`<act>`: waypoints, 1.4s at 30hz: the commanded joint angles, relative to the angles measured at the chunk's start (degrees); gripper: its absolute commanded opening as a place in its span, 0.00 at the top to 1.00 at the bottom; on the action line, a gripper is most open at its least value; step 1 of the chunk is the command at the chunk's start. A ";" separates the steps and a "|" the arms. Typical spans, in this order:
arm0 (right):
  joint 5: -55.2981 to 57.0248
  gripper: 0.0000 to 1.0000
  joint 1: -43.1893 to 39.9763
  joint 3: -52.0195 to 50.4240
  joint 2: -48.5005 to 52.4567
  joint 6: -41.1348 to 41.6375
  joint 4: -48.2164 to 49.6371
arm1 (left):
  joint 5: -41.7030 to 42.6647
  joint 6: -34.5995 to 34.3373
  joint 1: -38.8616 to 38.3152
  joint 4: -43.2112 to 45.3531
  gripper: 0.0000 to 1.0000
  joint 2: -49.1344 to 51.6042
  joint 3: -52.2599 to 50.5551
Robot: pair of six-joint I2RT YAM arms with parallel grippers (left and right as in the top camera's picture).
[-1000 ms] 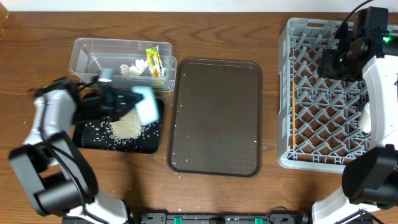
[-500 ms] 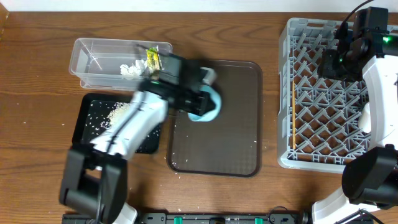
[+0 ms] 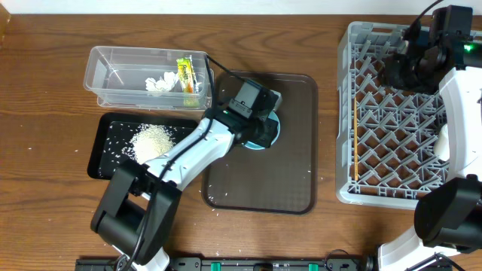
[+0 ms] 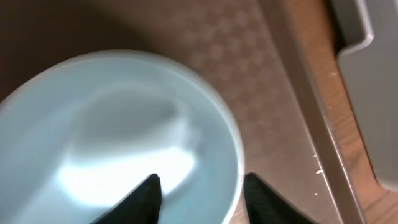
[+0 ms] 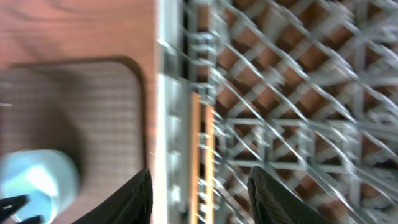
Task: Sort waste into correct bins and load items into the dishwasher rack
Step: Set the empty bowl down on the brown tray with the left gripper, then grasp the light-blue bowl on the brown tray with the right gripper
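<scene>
Overhead view: waste sorted, bowl [image 3: 269, 134] waits on serving tray [image 3: 263, 181]

Tissue [image 3: 158, 84], wrapper [image 3: 185, 75] in clear tub [image 3: 105, 56] at ten o'clock; rice [image 3: 151, 141] in black tray [image 3: 102, 162]; chopsticks [image 3: 355, 139] in rack [image 3: 346, 188] at three o'clock; bowl unloaded; only left wrist view shows left gripper [image 4: 199, 193] released, astride bowl rim; right gripper [image 5: 202, 196] parted, empty.

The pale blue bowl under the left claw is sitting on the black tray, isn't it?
Not quite. The pale blue bowl under the left claw is on the brown serving tray, not the black tray, which holds the rice. The overhead view shows this.
</scene>
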 commanded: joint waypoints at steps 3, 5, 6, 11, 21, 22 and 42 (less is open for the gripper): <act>-10.75 0.48 3.26 -0.13 -0.61 -0.59 2.25 | -1.75 -0.79 4.63 -5.14 0.43 -8.24 0.76; -10.75 0.48 5.86 -0.15 -0.59 -2.25 2.64 | -1.75 -1.66 6.93 -8.61 0.41 -11.37 0.76; -10.60 0.47 7.50 -0.15 -0.48 -3.21 2.89 | -1.75 -1.66 8.37 -10.78 0.40 -13.14 0.76; -3.82 0.43 16.48 -0.48 1.95 -3.69 4.81 | -2.19 -1.60 16.31 -20.59 0.38 -19.69 0.76; -1.09 0.47 29.35 -0.85 16.20 -1.03 5.18 | -2.19 -1.60 29.59 -30.34 0.37 -21.92 0.74; -0.70 0.47 30.12 -0.85 18.16 0.20 5.22 | -2.16 -1.60 30.14 -30.51 0.37 -21.92 0.74; 40.26 0.99 20.39 9.99 4.83 -3.89 11.80 | -2.16 -1.60 30.51 -30.51 0.37 -21.92 0.74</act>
